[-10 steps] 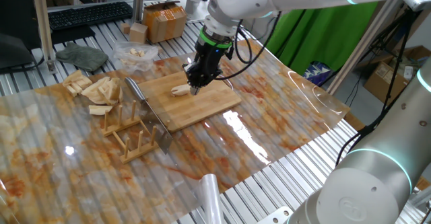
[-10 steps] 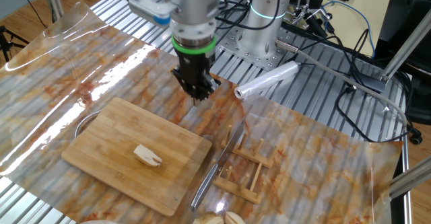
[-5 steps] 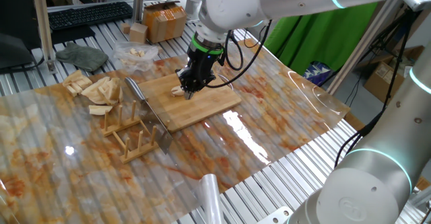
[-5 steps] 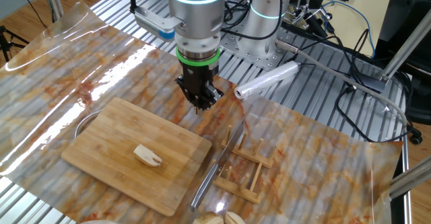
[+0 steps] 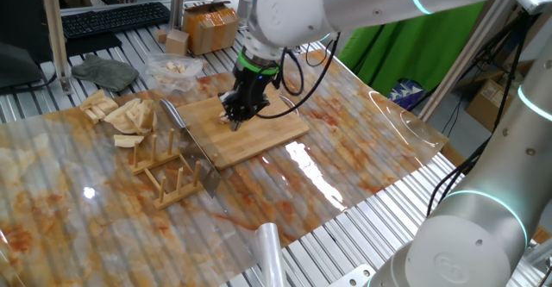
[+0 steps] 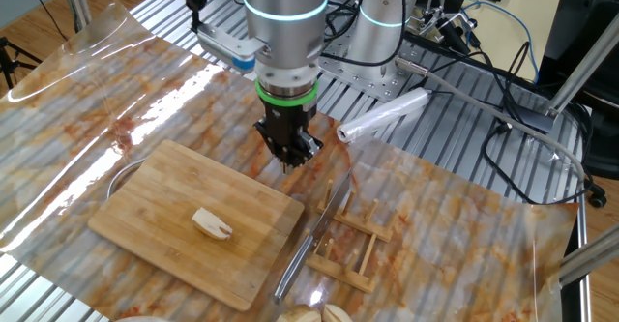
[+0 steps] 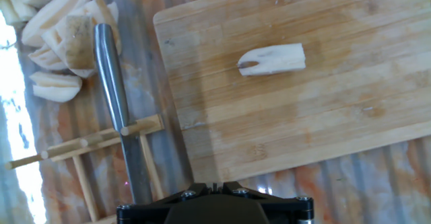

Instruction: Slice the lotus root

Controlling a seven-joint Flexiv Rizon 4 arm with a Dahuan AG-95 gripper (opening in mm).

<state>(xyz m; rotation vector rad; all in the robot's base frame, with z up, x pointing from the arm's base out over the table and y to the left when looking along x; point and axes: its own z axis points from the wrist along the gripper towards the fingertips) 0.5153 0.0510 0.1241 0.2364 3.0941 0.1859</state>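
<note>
**Closed gripper above the board, lotus root already cut**

The gripper [image 6: 288,161] points straight down with its fingers pressed together, holding nothing; a cut piece of lotus root [image 6: 212,224] lies near the middle of the bamboo cutting board [image 6: 155,201]; the knife [image 7: 116,96] rests on the wooden rack [image 6: 350,249] just beside the board's edge.

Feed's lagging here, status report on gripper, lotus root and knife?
Gripper shut, empty, pointing down above board edge. Cut piece of lotus root on bamboo board. Knife on wooden rack beside board, untouched.
</note>
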